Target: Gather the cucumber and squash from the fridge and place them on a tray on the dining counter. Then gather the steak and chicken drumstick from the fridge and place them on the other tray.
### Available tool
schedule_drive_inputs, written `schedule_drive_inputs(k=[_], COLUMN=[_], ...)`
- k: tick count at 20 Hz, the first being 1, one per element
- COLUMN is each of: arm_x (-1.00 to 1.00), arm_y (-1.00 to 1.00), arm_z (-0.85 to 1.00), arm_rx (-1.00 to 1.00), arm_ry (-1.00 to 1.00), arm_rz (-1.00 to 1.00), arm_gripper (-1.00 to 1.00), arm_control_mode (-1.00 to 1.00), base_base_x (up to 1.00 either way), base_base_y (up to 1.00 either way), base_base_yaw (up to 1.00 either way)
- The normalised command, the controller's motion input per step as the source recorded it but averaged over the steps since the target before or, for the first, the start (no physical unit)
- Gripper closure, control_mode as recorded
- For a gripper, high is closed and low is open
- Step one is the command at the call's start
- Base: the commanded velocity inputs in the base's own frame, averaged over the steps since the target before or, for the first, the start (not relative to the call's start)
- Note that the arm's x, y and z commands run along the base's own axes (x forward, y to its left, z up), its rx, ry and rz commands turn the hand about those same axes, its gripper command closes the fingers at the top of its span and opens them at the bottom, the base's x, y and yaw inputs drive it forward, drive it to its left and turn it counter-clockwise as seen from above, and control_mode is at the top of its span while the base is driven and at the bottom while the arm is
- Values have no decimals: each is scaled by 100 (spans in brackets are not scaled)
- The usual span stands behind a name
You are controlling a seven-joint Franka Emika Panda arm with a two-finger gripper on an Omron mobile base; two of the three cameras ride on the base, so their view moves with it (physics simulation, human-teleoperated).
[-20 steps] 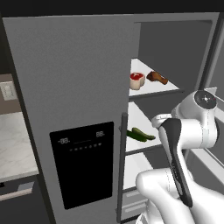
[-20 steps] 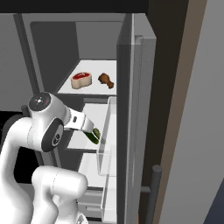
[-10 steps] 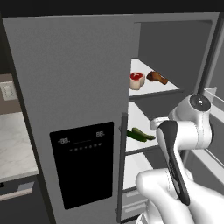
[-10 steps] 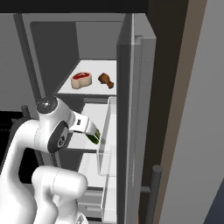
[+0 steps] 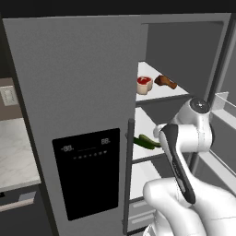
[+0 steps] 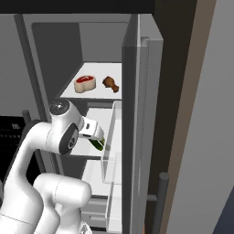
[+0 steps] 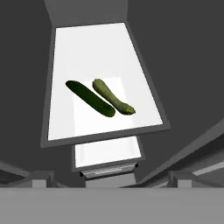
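I have the fridge (image 5: 83,106) in front of me with its right door swung open and the white shelves showing. In the hand view, the cucumber (image 7: 89,98), dark green and smooth, lies at the frame's centre on a white shelf (image 7: 96,48). The squash (image 7: 113,97), paler and lumpier, lies just beside it on the right, roughly parallel; I cannot tell whether they touch. My fingers are spread wide, holding nothing, their tips low at the bottom corners of that frame. In the left base view the steak (image 5: 144,85) and the chicken drumstick (image 5: 165,82) sit side by side on the upper shelf, right of centre. Below them a green end pokes out beside the white arm (image 5: 182,138).
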Motion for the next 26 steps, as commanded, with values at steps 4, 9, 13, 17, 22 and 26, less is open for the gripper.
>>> schedule_drive_inputs(k=[4, 9, 13, 17, 22, 26], arm_x=[37, 38, 37, 38, 26, 23], arm_y=[-3, -1, 0, 0, -15, -2], arm_z=[-23, -28, -32, -42, -33, -41], arm_rx=[0, 0, 0, 0, 1, 0], arm_ry=[9, 8, 1, -2, -4, -2], arm_rz=[5, 6, 7, 7, 7, 2], arm_gripper=[-100, -100, -100, -100, -100, -100], arm_control_mode=[-100, -100, -100, -100, -100, -100], base_base_x=[0, 0, 0, 0, 0, 0], base_base_y=[0, 0, 0, 0, 0, 0], base_base_yaw=[0, 0, 0, 0, 0, 0])
